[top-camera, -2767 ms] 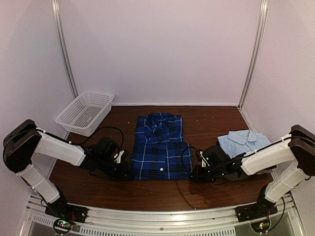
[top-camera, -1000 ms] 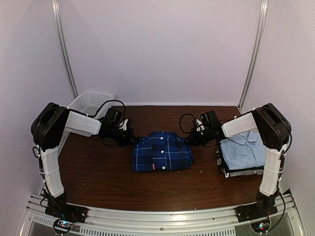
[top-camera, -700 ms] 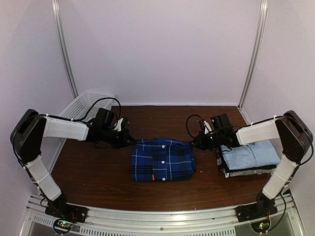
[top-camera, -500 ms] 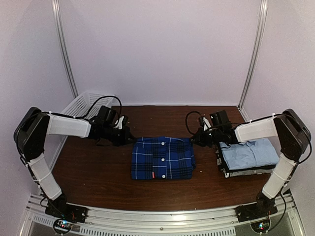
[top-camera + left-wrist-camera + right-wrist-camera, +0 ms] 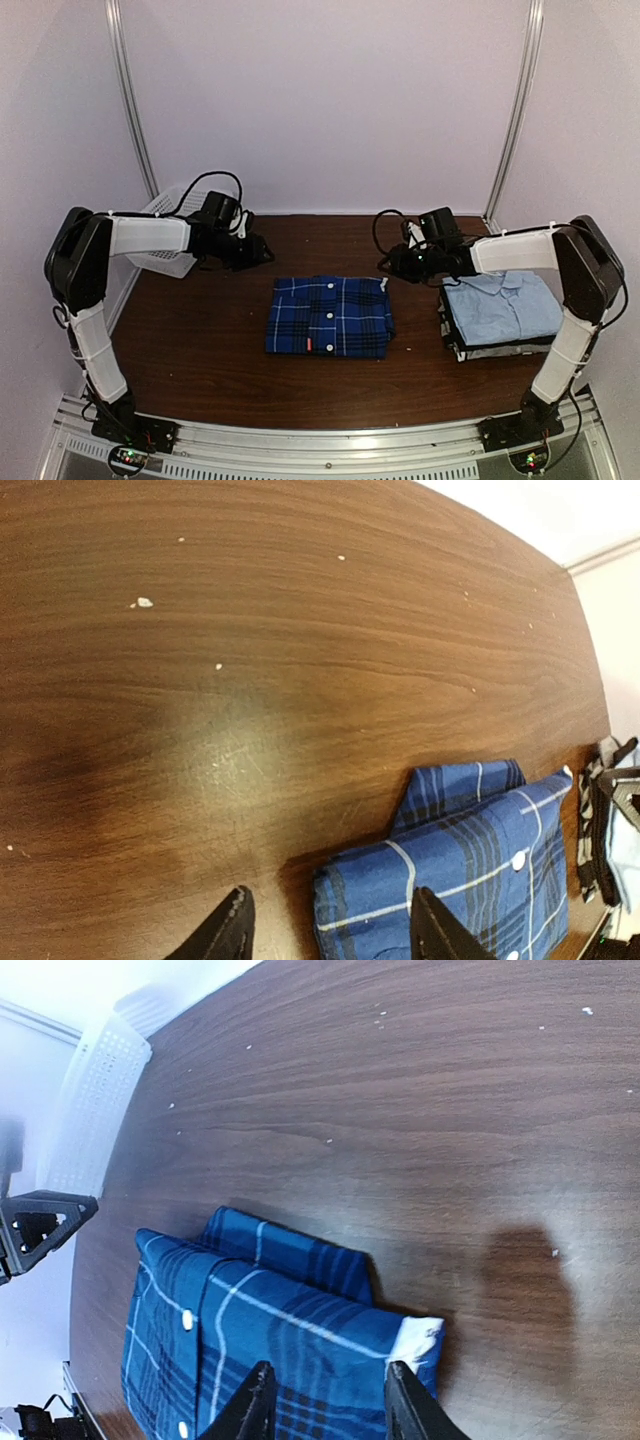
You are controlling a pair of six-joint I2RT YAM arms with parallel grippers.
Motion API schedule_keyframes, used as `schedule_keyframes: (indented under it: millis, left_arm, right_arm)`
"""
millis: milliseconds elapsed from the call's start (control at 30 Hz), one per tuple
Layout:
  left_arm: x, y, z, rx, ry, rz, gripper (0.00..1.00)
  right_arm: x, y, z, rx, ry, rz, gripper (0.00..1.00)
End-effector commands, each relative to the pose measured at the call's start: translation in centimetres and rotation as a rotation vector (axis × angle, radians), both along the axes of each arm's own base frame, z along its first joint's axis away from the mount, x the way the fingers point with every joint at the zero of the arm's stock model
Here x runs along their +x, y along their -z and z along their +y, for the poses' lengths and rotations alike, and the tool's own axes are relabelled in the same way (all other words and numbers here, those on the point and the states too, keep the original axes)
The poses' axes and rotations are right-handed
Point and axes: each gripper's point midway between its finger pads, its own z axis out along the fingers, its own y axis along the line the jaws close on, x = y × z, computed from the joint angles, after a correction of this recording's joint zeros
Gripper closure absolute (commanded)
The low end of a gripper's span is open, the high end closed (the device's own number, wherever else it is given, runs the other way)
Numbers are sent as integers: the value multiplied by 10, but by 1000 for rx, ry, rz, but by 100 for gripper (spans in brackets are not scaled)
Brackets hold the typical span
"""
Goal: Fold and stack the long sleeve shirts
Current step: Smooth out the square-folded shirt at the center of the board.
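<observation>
Plaid shirt [image 5: 330, 316] folded, table [image 5: 200, 345] centre. Left gripper [image 5: 260, 250], right gripper [image 5: 390, 265] hover off far corners, fingers apart, empty. Pinch all layers at side edges, lift level, set squarely on light blue shirt [image 5: 505, 303].

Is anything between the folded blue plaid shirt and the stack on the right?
Nothing visible. Only bare brown wooden table lies between the folded blue-and-black plaid shirt and the stack topped by the light blue shirt. The right gripper hovers open behind that gap.
</observation>
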Motion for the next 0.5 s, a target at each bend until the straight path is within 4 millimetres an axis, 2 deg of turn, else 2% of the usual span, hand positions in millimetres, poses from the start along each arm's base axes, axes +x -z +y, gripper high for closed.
schedule_keyframes:
  millis: [0, 100, 233, 333, 467]
  left_arm:
    - [-27, -21, -20, 14, 65, -41, 52]
    - [-48, -18, -44, -4, 118, -24, 62]
    - [-63, -7, -77, -30, 180, 4, 67]
    - [-58, 3, -90, -35, 196, 14, 68]
    - [-38, 23, -103, -9, 207, 26, 68]
  right_arm:
    - [-18, -17, 26, -22, -63, -45, 64]
    - [-26, -10, 48, -21, -107, -37, 70]
    - [-20, 1, 64, -29, -131, -26, 75]
    - [-8, 17, 65, -65, -110, -3, 76]
    - [9, 39, 61, -87, -82, 39, 76]
